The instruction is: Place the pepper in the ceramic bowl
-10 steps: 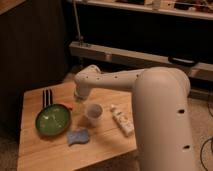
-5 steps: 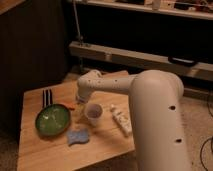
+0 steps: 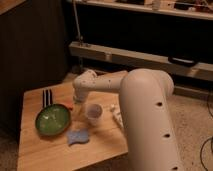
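The green ceramic bowl (image 3: 52, 120) with a dark rim sits on the left part of the wooden table (image 3: 45, 155). My gripper (image 3: 75, 104) is at the end of the white arm, low over the table just right of the bowl's far rim. A small orange bit, the pepper (image 3: 70, 106), shows at the gripper's tip between the bowl and the white cup; most of it is hidden by the wrist. I cannot see whether it is held or lies on the table.
A small white cup (image 3: 93, 113) stands just right of the gripper. A blue sponge (image 3: 78, 136) lies in front of the bowl. A white labelled tube (image 3: 117, 116) lies to the right. Dark utensils (image 3: 47, 97) lie behind the bowl. My large arm (image 3: 150, 120) covers the table's right side.
The arm has swung a little left and lower, bringing the gripper closer to the bowl's rim. The bowl, cup, sponge and tube have not moved.
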Robot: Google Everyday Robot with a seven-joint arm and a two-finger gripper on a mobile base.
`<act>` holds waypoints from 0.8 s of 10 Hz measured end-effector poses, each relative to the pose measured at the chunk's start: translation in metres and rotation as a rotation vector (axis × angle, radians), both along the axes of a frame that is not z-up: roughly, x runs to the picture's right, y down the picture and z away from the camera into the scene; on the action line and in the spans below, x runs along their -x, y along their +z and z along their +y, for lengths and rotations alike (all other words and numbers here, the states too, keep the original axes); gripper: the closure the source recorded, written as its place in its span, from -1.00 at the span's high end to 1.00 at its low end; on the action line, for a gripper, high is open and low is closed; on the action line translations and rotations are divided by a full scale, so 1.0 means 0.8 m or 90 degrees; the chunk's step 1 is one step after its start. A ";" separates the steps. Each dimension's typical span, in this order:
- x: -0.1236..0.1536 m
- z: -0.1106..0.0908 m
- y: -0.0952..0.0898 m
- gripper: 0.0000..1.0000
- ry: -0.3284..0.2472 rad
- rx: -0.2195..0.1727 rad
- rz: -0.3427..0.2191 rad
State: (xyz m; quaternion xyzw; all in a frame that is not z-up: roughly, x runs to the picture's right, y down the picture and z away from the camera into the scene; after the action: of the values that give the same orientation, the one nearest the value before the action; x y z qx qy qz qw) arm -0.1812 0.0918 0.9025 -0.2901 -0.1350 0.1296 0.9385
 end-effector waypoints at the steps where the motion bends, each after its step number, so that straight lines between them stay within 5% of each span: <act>1: 0.002 0.002 0.002 0.60 0.002 0.003 0.000; 6: 0.007 0.013 0.013 0.59 0.020 0.022 -0.039; 8: 0.010 0.018 0.016 0.31 0.020 0.031 -0.041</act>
State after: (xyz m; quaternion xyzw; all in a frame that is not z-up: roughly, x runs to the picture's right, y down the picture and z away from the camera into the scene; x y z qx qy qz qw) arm -0.1892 0.1064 0.9151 -0.3149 -0.1667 0.1384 0.9241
